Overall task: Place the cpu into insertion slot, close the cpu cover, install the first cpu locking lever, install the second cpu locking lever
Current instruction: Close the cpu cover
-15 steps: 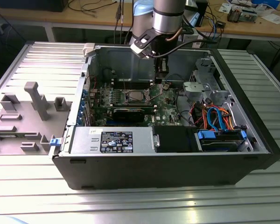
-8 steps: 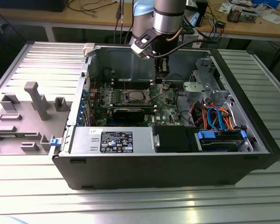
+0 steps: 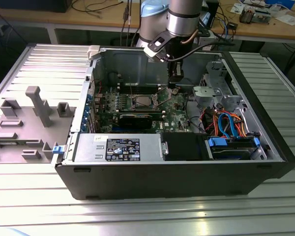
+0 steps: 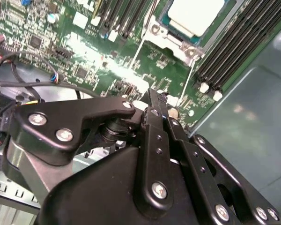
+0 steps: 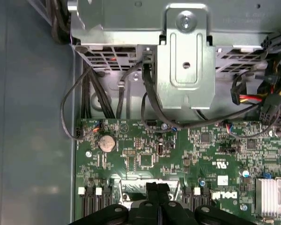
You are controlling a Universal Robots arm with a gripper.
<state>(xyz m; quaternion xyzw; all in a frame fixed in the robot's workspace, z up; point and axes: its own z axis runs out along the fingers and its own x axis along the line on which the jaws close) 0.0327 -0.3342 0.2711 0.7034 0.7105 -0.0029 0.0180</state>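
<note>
Though the edge crops it, cpu (image 4: 195, 15) seated, tool (image 4: 152, 97) seemingly closed.

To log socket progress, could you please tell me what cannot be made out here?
Exterior view: the insertion slot is too small to show its latching.
Second wrist view: the cpu is cut off by the frame edge.
First wrist view: the gripper hides the insertion slot.

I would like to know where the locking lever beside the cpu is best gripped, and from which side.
Probably at its free end, farthest from the cpu. The locking lever is a thin straight rod running out over the motherboard, so come from above, pinching across the rod; the gripper hangs just off the open cpu cover's free edge.
</note>
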